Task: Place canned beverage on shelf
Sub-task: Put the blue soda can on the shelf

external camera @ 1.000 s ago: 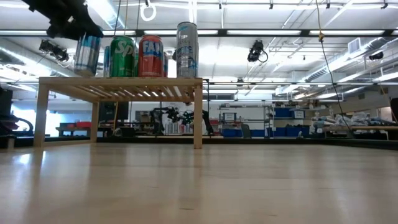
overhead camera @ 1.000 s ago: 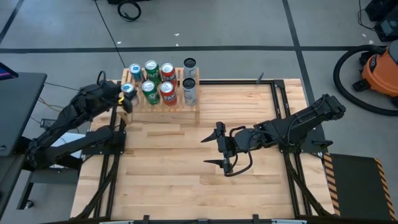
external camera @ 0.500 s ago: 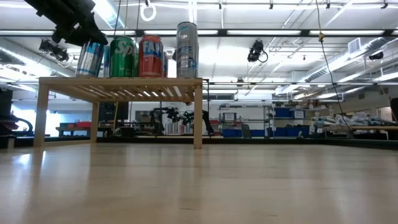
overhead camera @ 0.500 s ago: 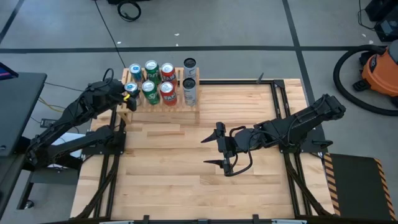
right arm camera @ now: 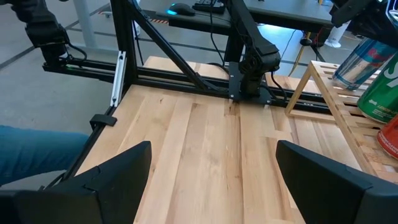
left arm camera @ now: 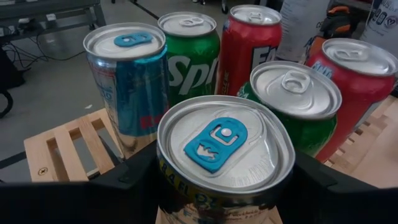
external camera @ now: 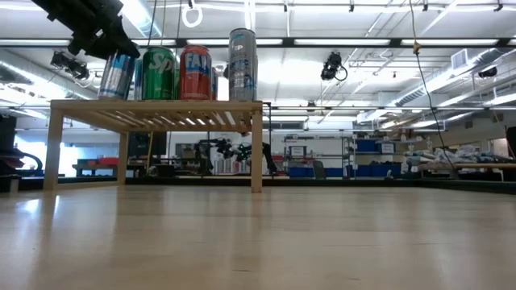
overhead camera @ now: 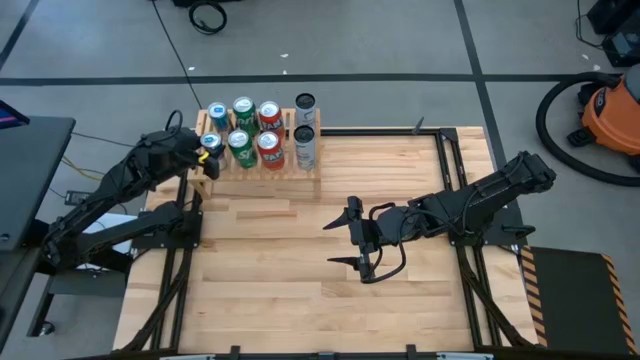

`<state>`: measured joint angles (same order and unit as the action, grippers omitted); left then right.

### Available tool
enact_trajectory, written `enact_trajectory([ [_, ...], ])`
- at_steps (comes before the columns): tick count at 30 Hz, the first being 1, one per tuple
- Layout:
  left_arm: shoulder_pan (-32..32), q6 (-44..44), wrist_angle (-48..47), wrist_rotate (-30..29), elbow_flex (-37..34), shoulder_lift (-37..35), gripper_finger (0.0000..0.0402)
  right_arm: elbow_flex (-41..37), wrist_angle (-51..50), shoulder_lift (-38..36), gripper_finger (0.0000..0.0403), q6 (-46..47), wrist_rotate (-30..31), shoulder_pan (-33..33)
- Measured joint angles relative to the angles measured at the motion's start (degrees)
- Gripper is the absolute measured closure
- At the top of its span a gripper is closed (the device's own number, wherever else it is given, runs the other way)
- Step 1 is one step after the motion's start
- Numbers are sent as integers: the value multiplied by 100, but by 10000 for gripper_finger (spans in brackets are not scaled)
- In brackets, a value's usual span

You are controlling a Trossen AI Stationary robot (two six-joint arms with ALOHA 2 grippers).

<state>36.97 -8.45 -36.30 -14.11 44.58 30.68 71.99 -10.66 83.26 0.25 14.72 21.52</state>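
The shelf (overhead camera: 262, 172), a low light-wood slatted rack, stands at the table's far left. Several cans stand on its slats in two rows: blue (overhead camera: 218, 113), green (overhead camera: 243, 108), red (overhead camera: 268, 116), silver (overhead camera: 305, 103), and nearer, green (overhead camera: 240, 146), red (overhead camera: 268, 149), silver (overhead camera: 305, 141). My left gripper (overhead camera: 203, 152) holds a blue-tabbed can (left arm camera: 224, 146) at the near row's left end, beside the green can (left arm camera: 297, 106). My right gripper (overhead camera: 335, 242) hangs open over the table's middle, with nothing between its fingers. My left gripper pinches the can's upper wall just below the rim (left arm camera: 163, 180) between its two fingers, one on each side. The fingers (left arm camera: 127, 180) come slanting down from the table's left. The can (external camera: 117, 74) leans slightly, its bottom at the shelf's top; whether it rests there I cannot tell.
Bare slats (left arm camera: 62, 143) show at the shelf's left end (external camera: 72, 109). Black frame rails (overhead camera: 455, 160) run along the table's sides. An orange vacuum (overhead camera: 610, 115) stands on the floor beyond the right edge. Open wood lies in front of the shelf.
My left gripper has carried the blue-tabbed can a little toward the near row's green can and slightly down, tipping it a bit, and has then kept still. It has kept hold of the can.
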Motion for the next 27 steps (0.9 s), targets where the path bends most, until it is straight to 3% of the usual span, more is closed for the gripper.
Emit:
enact_trajectory([
  [11,0,186,197,-2,0,9,158,0,-2,0,48,-2,-92,-2],
  [20,0,282,204,-8,2,2,102,0,-2,0,48,-2,-94,0],
  [27,0,269,272,-7,2,4,96,0,-2,0,48,-2,-94,0],
])
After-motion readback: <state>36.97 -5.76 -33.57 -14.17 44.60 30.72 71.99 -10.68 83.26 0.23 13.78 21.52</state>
